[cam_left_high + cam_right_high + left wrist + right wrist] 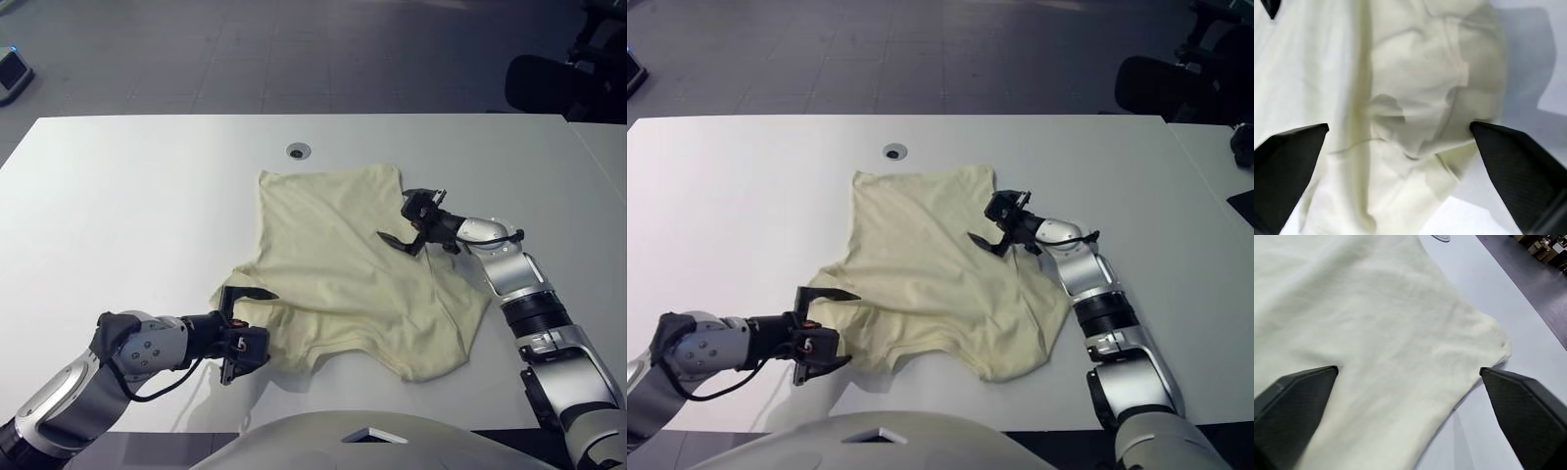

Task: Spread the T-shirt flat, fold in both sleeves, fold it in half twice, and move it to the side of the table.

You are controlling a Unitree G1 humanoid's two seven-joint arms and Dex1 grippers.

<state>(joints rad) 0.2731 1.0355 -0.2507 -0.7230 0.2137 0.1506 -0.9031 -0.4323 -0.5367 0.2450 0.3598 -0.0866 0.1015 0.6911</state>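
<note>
Presently, the T-shirt [333,264] lies mid-bench, a little to my right: pale cream knit, soft and matte, only partly spread. Its far part is fairly smooth, with a straight edge running near the round grommet [298,151] set in the bench [127,196], which is a plain white, hard, flat slab. The nearer part is rumpled, with creases fanning toward the near left corner, where the cloth bunches into a narrow puckered tongue. My left gripper [245,333] sits low at that corner, jaws spread wide, with one dark wedge-shaped finger on either side of the bunched fold. From the left wrist the fold shows as lumpy layered cloth with a seam ridge between the two tips. I cannot tell whether the tips touch the fabric. My right gripper [406,219] is over the shirt's right side, near the far right corner, jaws likewise spread and pinching nothing. From the right wrist the cloth there looks smoother, with faint ripples ending in a rounded corner, then bare bench.
</note>
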